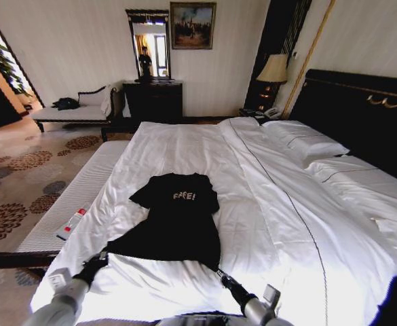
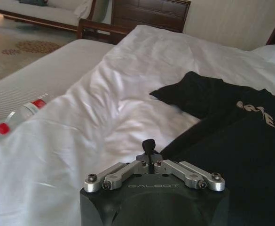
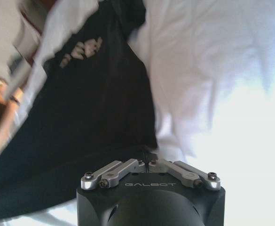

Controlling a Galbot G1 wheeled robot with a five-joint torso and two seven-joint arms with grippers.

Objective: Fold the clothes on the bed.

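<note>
The left hand sits at the near-left corner of the black T-shirt, its fingers drawn tight together on the hem there; the pinch itself is mostly hidden behind the hand's own body in the left wrist view. Left of the T-shirt, a small white and red object lies on a pale bench beside the bed; what it is cannot be made out. The T-shirt lies spread flat on the white sheets of the bed, toward the foot, chest lettering up, sleeves out to both sides. The right hand is at the T-shirt's near-right corner, fingers closed on the hem; the right wrist view is blurred, so the fabric's edges there are hard to follow. Right of the T-shirt are white pillows against a dark headboard. Beyond the T-shirt stand a dark dresser with a mirror and a lamp.
</note>
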